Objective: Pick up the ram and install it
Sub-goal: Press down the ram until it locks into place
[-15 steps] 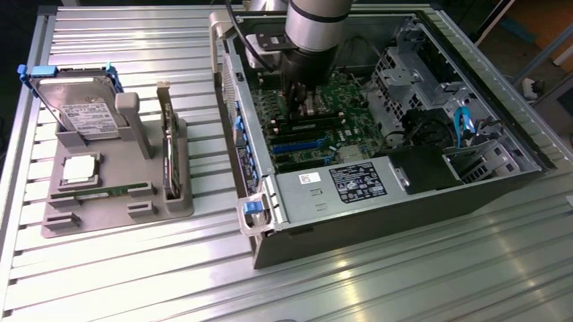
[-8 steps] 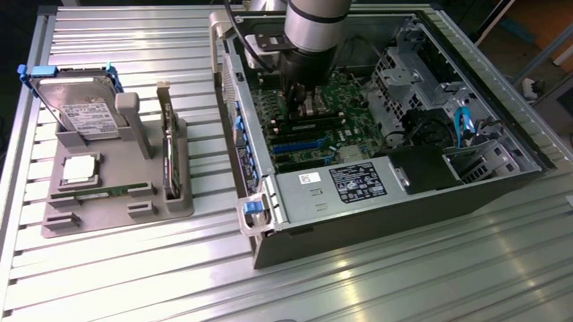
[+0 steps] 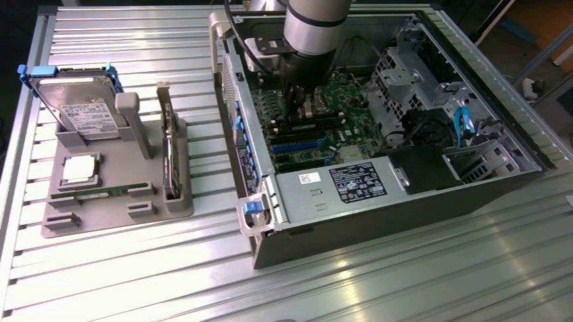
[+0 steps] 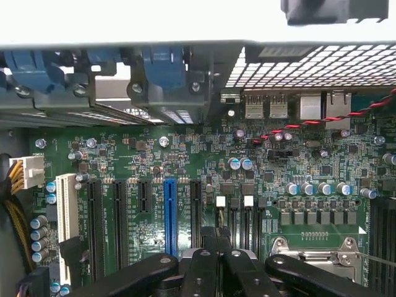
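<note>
The robot's gripper (image 3: 309,100), fingers clenched together, hangs low inside the open computer case (image 3: 376,188) over the motherboard (image 4: 204,179), where the ram already sits in its slot under the fingers, so a descent can press it down.

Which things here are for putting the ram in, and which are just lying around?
For the job: ram, motherboard, computer case.
Just lying about: hard drive, upright card, square chip.
</note>
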